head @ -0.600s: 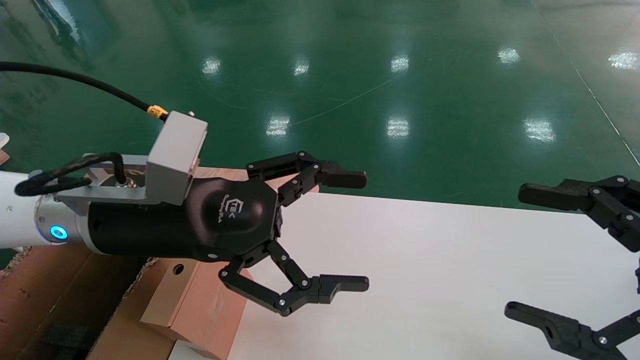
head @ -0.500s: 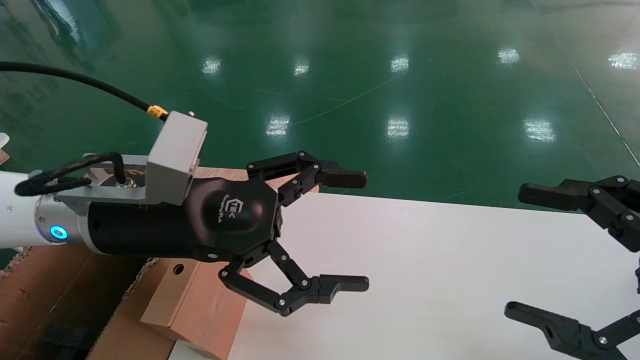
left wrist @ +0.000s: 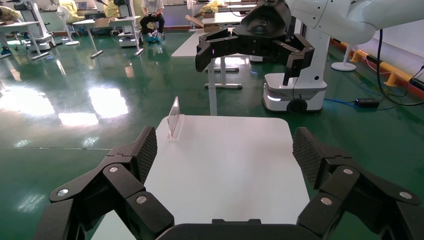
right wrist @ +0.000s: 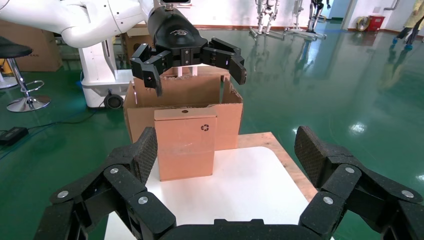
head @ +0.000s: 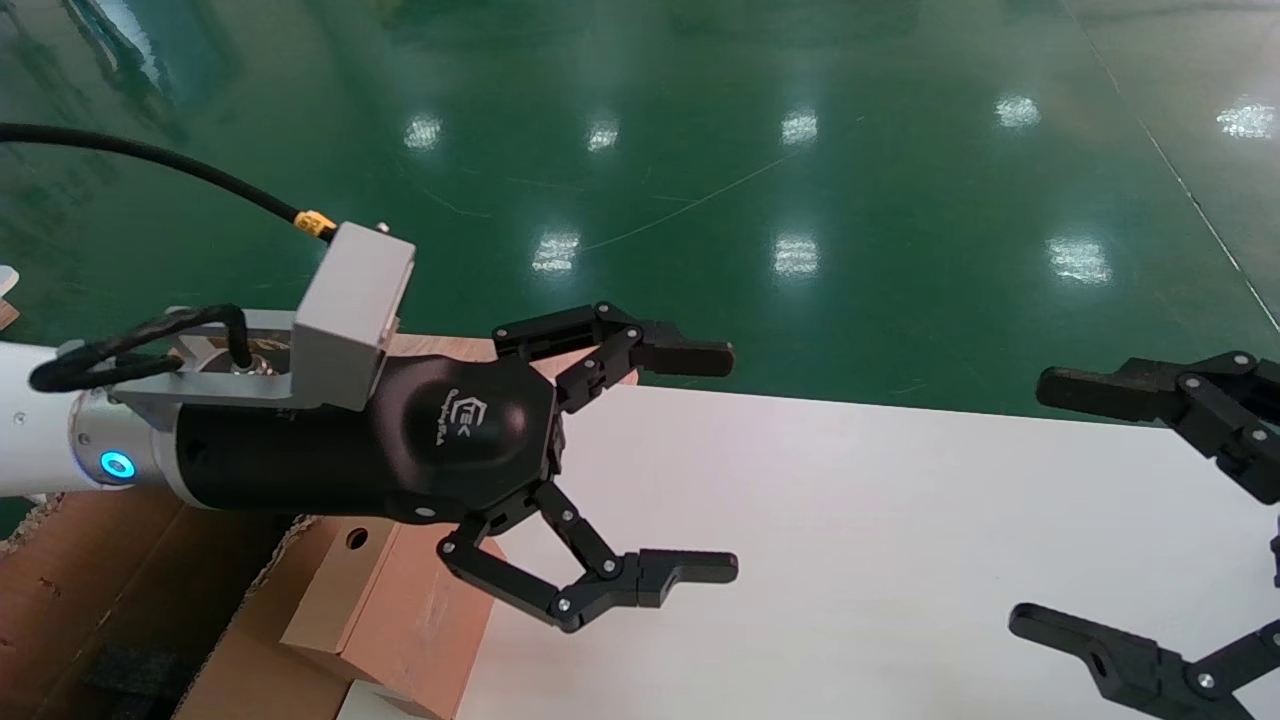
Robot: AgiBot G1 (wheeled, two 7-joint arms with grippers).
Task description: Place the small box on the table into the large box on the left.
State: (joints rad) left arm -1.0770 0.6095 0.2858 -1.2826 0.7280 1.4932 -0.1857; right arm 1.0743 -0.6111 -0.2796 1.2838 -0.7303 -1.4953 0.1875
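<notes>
The small box (head: 400, 610) stands upright at the left edge of the white table (head: 850, 540). In the right wrist view it (right wrist: 185, 145) shows its recycling mark and top hole, just in front of the large box (right wrist: 230, 117). The large box's torn flaps (head: 60, 580) show at the lower left of the head view. My left gripper (head: 732, 462) is open and empty, held level above the small box, its fingertips out over the table; it also shows in the right wrist view (right wrist: 195, 77). My right gripper (head: 1028, 503) is open and empty over the table's right side.
A reddish wooden board (right wrist: 285, 160) sticks out from under the table beside the large box. A small clear plastic stand (left wrist: 174, 117) sits at the table's far right end. Green floor lies all around. Another robot base and desks stand farther off.
</notes>
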